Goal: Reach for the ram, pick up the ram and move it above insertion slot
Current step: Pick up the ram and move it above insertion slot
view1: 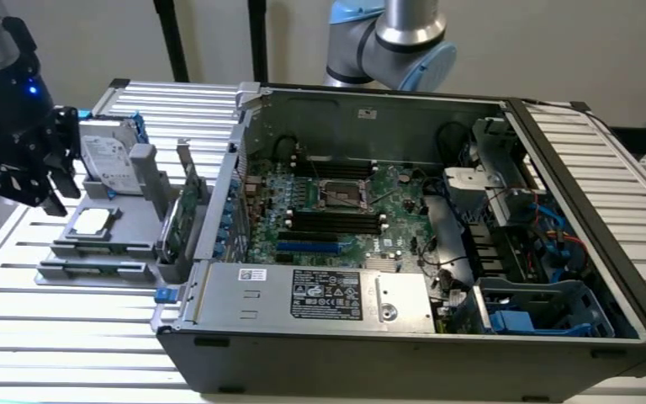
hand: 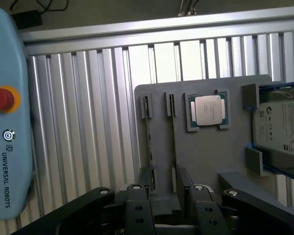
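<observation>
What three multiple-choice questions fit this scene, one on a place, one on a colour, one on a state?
1. Where does the square silver processor chip lie? A in a pocket of the flat grey plastic tray; B on the floor; C on a shelf.
2. What colour is the round button on the pale blue pendant? A green; B red; C yellow.
3. The dark metal computer case is: A closed; B open; C upside down.
Answers: 1 A, it sits in the tray's square recess; 2 B, plainly red; 3 B, its green motherboard shows.
</observation>
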Robot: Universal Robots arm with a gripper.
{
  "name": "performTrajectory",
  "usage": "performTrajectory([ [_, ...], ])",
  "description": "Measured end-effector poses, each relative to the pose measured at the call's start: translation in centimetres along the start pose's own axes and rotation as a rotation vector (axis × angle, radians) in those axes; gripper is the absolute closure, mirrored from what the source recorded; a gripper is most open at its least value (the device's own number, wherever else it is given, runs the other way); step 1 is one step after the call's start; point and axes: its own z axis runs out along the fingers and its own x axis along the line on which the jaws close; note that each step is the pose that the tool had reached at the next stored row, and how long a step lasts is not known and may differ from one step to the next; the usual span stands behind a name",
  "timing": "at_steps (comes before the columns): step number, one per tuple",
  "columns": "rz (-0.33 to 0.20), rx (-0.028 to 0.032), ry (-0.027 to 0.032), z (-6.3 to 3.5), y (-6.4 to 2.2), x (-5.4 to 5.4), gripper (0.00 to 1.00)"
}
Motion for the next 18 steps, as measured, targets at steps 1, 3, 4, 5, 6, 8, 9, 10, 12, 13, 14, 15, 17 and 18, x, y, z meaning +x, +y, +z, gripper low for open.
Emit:
performTrajectory([
  [1, 0.0, 0.0, -0.0001, 0.18, -0.02, 0.1, 0.64],
  [3, -0.001, 0.0, 0.0, 0.54, -0.05, 0.3, 0.64],
  [4, -0.002, -0.0001, 0.0, 0.72, -0.06, 0.3, 0.64],
  [5, -0.002, -0.0001, 0.0, 0.9, -0.08, 0.4, 0.64],
  [6, -0.003, -0.0001, -0.0001, 1.08, -0.1, 0.5, 0.64],
  [8, -0.004, -0.0001, -0.0001, 1.45, -0.12, 0.7, 0.64],
  [9, -0.005, 0.0, -0.0003, 1.64, -0.14, 0.8, 0.64],
  [10, -0.005, 0.0, -0.0003, 1.82, -0.15, 0.9, 0.64],
  [12, -0.006, 0.0, -0.0004, 2.18, -0.18, 1.0, 0.64],
  [13, -0.007, -0.0001, -0.0003, 2.36, -0.19, 1.1, 0.64],
  [14, -0.008, -0.0001, -0.0004, 2.54, -0.21, 1.1, 0.64],
  [15, -0.008, -0.0001, -0.0005, 2.72, -0.21, 1.2, 0.64],
  [17, -0.01, -0.0001, -0.0008, 3.09, -0.23, 1.3, 0.64],
  [18, -0.011, -0.0001, -0.0012, 3.27, -0.24, 1.3, 0.64],
])
